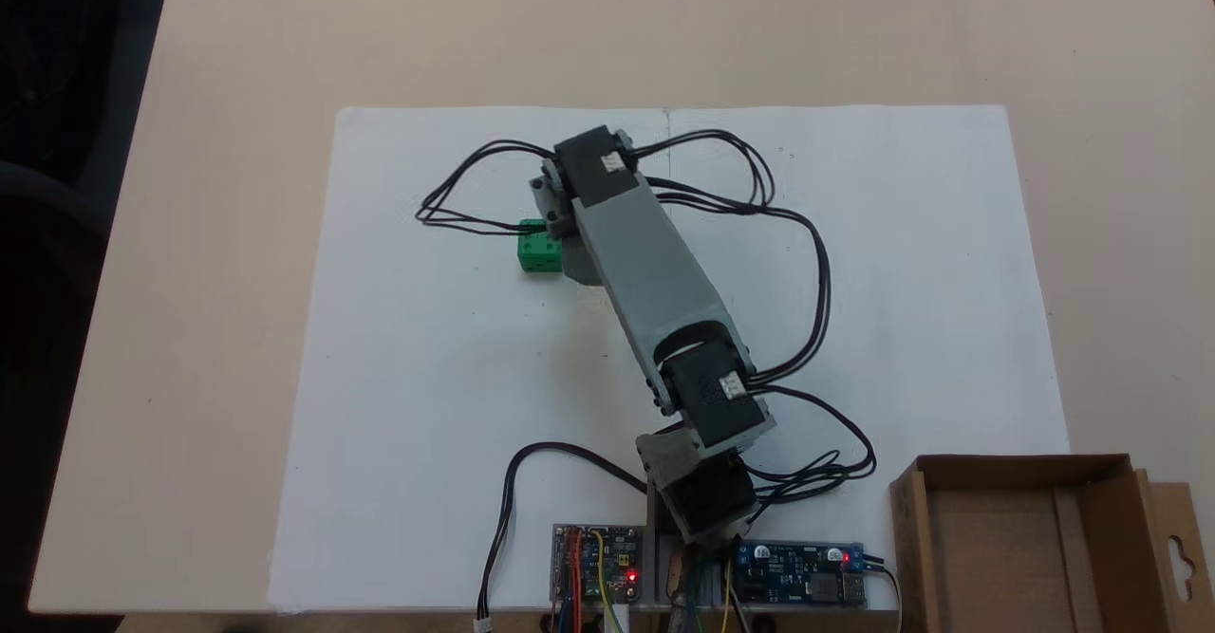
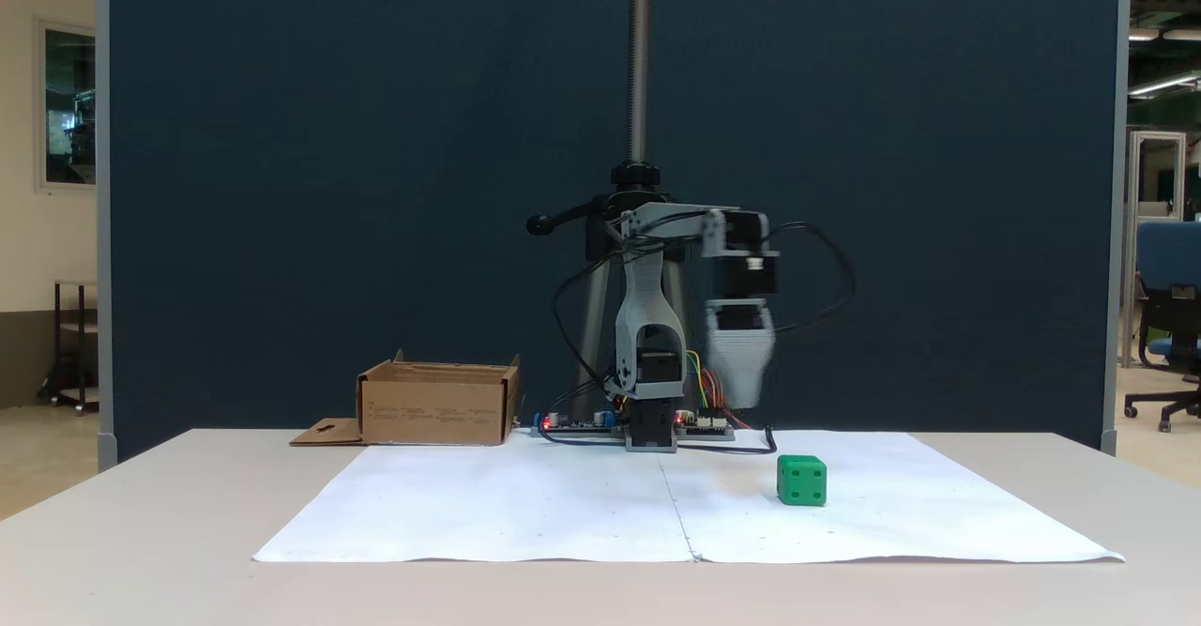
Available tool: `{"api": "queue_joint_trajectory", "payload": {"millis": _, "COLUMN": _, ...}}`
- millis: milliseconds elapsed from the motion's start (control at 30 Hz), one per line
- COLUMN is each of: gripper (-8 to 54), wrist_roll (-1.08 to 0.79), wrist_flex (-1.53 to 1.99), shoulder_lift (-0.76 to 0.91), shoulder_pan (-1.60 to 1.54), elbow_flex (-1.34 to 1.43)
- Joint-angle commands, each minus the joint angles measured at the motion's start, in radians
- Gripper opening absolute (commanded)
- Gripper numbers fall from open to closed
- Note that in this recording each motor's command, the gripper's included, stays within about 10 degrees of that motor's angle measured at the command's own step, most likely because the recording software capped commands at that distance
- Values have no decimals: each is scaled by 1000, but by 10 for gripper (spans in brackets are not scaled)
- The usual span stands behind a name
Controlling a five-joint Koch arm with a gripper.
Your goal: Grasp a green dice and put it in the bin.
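The white paper sheet (image 2: pixel 525 513) lies nearest to the camera in a fixed view, spread flat on the beige table (image 2: pixel 141 560), and it has a fold line down its middle. On this sheet, to the right of the fold in that view, sits the green dice (image 2: pixel 801 480), resting on the paper with its dark pips visible on the two faces that show. The gripper (image 2: pixel 741 399) hangs above the table, pointing downward, up and a little to the left of the dice, and it does not touch it; it looks blurred there, so I cannot tell if its jaws are wide or narrow. In a fixed view from above, the dice (image 1: pixel 539 248) lies just beside the far end of the grey arm (image 1: pixel 645 272), at its left side, and the gripper itself is hidden under the arm. Black cables (image 1: pixel 797 263) loop out from the arm over the paper. The bin (image 1: pixel 1025 548) stands at the lower right corner in that view, on the paper's corner and well apart from the dice, and the part of its inside that shows holds nothing. Its flap with the hang-hole (image 1: pixel 1182 552) lies open to the right. Near the arm base, small circuit boards (image 1: pixel 802 576) show red lights. In the front view the bin (image 2: pixel 439 405) stands at the left of the base, before a dark blue partition (image 2: pixel 328 185).
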Motion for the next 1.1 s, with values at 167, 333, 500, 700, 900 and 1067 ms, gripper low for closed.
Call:
{"api": "queue_joint_trajectory", "payload": {"millis": 167, "gripper": 411, "wrist_roll": 186, "wrist_flex": 25, "shoulder_lift": -126, "shoulder_pan": -140, "elbow_flex": -138}}
{"api": "queue_joint_trajectory", "payload": {"millis": 333, "gripper": 418, "wrist_roll": 230, "wrist_flex": 3, "shoulder_lift": -224, "shoulder_pan": -146, "elbow_flex": -207}}
{"api": "queue_joint_trajectory", "payload": {"millis": 500, "gripper": 417, "wrist_roll": 233, "wrist_flex": -31, "shoulder_lift": -264, "shoulder_pan": -130, "elbow_flex": -207}}
{"api": "queue_joint_trajectory", "payload": {"millis": 700, "gripper": 417, "wrist_roll": 249, "wrist_flex": -97, "shoulder_lift": -324, "shoulder_pan": -123, "elbow_flex": -207}}
{"api": "queue_joint_trajectory", "payload": {"millis": 900, "gripper": 418, "wrist_roll": 290, "wrist_flex": -130, "shoulder_lift": -339, "shoulder_pan": -126, "elbow_flex": -207}}
{"api": "queue_joint_trajectory", "payload": {"millis": 1067, "gripper": 418, "wrist_roll": 316, "wrist_flex": -149, "shoulder_lift": -353, "shoulder_pan": -127, "elbow_flex": -207}}
